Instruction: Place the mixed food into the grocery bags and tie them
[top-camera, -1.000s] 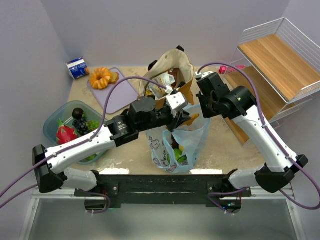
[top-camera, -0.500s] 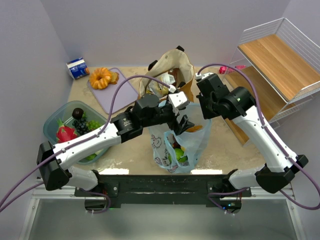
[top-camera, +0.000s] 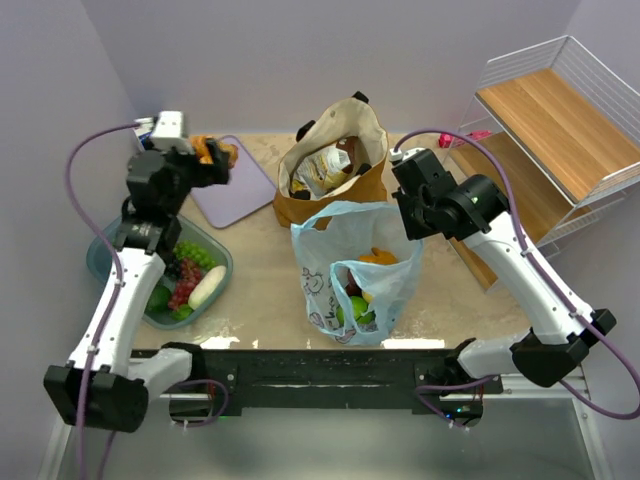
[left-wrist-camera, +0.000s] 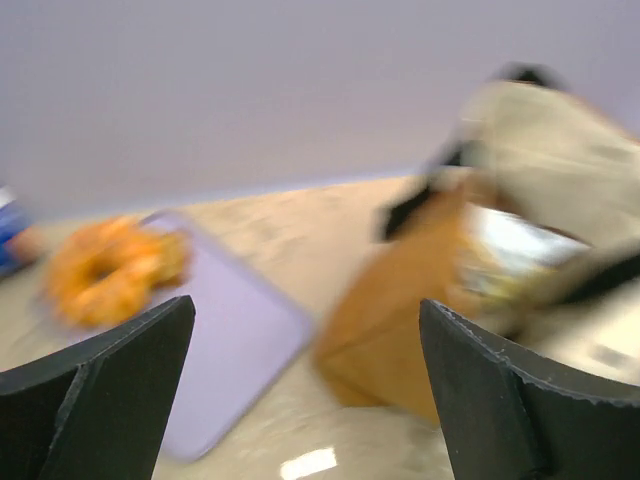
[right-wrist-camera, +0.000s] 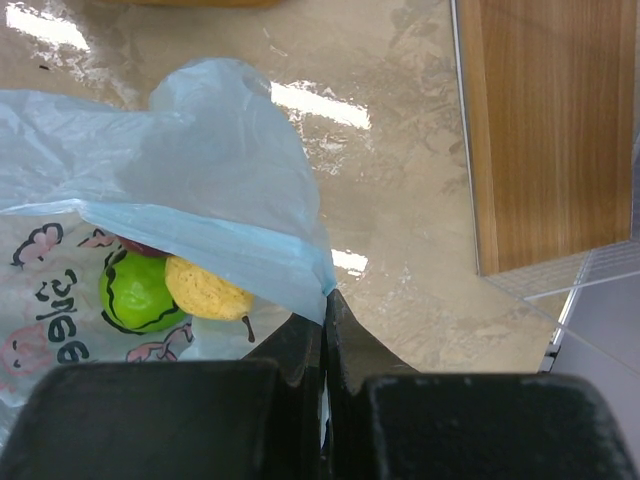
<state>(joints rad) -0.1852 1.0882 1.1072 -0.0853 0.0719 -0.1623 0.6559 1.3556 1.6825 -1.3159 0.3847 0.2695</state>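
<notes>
**A:** Entry one, the left hand?
**B:** Left hand (top-camera: 210, 165): released, jaws spread wide with nothing between them. It is held over the far-left of the counter (top-camera: 260, 275), above a glazed doughnut (top-camera: 226, 154) at the edge of a lilac cutting board (top-camera: 240, 195). Its wrist view is blurred.

**A:** Entry two, the right hand?
**B:** Right hand (right-wrist-camera: 325, 300): clenched, pinching the upper right rim of the light-blue plastic bag (top-camera: 345, 235).

**A:** The bag's place and contents?
**B:** It stands at centre, near the arms' bases, with its mouth open. Inside are a green apple (right-wrist-camera: 138, 292), a bumpy yellow fruit (right-wrist-camera: 205, 288) touching it, and something orange (top-camera: 378, 257) higher up. I cannot tell what the rest is.

**A:** The second bag?
**B:** Fabric tote (top-camera: 345, 195): upright, just beyond the plastic bag, with black handles and an open top. Snack packets (top-camera: 325, 165) show inside.

**A:** Other stock?
**B:** Teal tub (top-camera: 100, 250): on the near-left, holding grapes (top-camera: 195, 253) and other produce. Wire rack with wooden shelves (top-camera: 540, 110): on the far right.
</notes>
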